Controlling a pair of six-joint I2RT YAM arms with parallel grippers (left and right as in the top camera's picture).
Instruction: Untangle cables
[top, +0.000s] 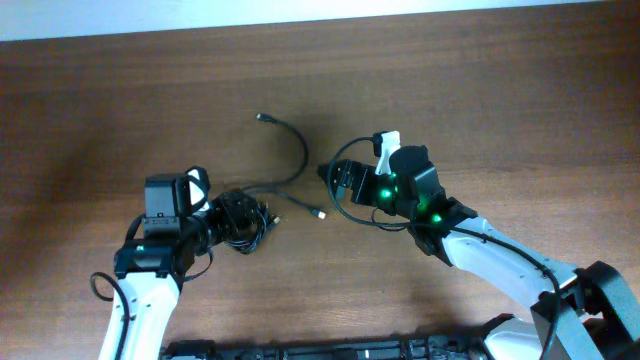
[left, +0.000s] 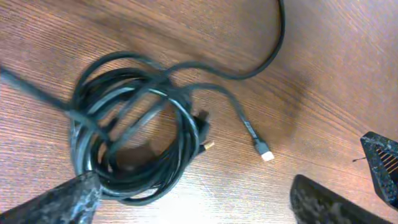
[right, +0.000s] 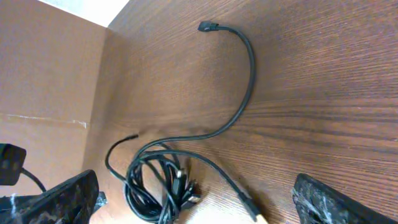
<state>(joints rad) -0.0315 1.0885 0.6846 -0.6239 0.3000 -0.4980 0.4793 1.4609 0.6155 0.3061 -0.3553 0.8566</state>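
The cables are thin black cords. Most are wound into a tangled coil on the wooden table. One long strand curves from the coil up to a plug at the far middle. A shorter strand ends in a light-tipped plug. My left gripper is open over the coil. In the left wrist view its left finger overlaps the coil. My right gripper is open and empty, right of the coil. In the right wrist view the coil lies between its fingers.
The wooden table runs to a pale far edge at the top of the overhead view. A thicker black wire loops by the right wrist. The right wrist view shows a dark part of the left arm at far left.
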